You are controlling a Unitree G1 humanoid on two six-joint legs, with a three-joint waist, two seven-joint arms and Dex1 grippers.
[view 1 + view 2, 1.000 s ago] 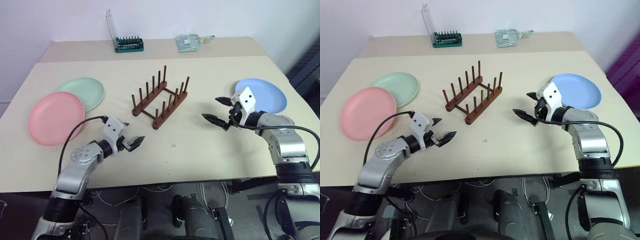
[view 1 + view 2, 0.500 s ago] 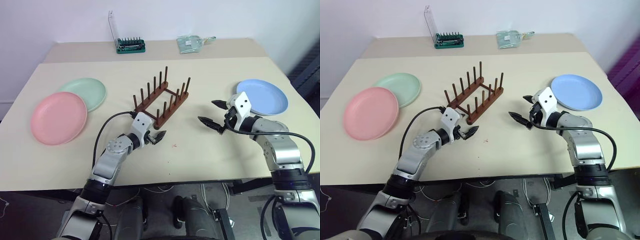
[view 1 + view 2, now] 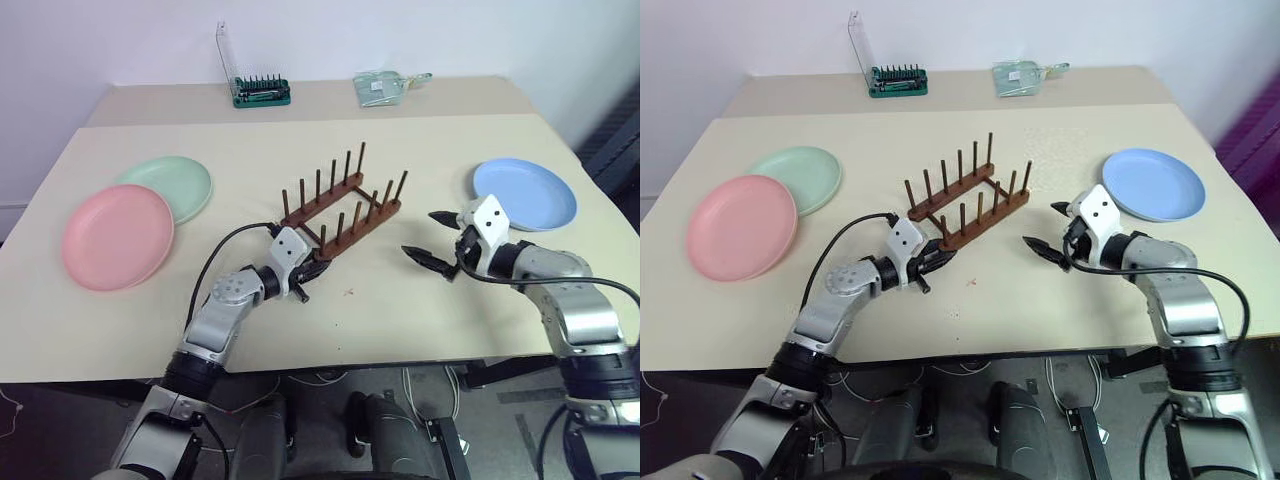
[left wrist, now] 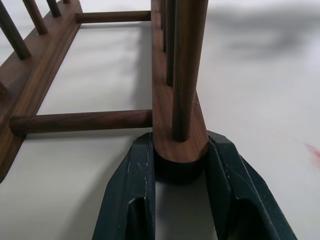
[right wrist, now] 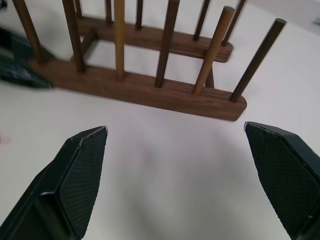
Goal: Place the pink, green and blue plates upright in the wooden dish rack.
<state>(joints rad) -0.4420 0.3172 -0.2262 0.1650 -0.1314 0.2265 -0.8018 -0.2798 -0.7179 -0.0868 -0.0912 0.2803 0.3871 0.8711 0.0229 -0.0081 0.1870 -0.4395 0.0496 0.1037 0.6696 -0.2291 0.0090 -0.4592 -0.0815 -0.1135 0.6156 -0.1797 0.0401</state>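
The wooden dish rack (image 3: pixel 340 210) stands empty in the middle of the table, lying at a slant. My left gripper (image 3: pixel 305 277) is shut on the near-left end of its front rail (image 4: pixel 177 135), one black finger (image 4: pixel 132 190) on each side. The right gripper (image 3: pixel 420 235) hovers open just right of the rack, facing its front rail (image 5: pixel 140 90) with nothing between its fingers. The pink plate (image 3: pixel 115 235) lies flat at the left and overlaps the edge of the green plate (image 3: pixel 170 183) behind it. Flat at the right lies the blue plate (image 3: pixel 525 193), behind my right gripper.
A green bit holder with a raised clear lid (image 3: pixel 260 90) and a clear packet (image 3: pixel 385 85) sit on the far table. The near table edge (image 3: pixel 350 360) runs just below both arms.
My left gripper reached to the rack's near end and closed on the rail. The rack has swung round and shifted right. The right gripper drew back slightly, staying open.
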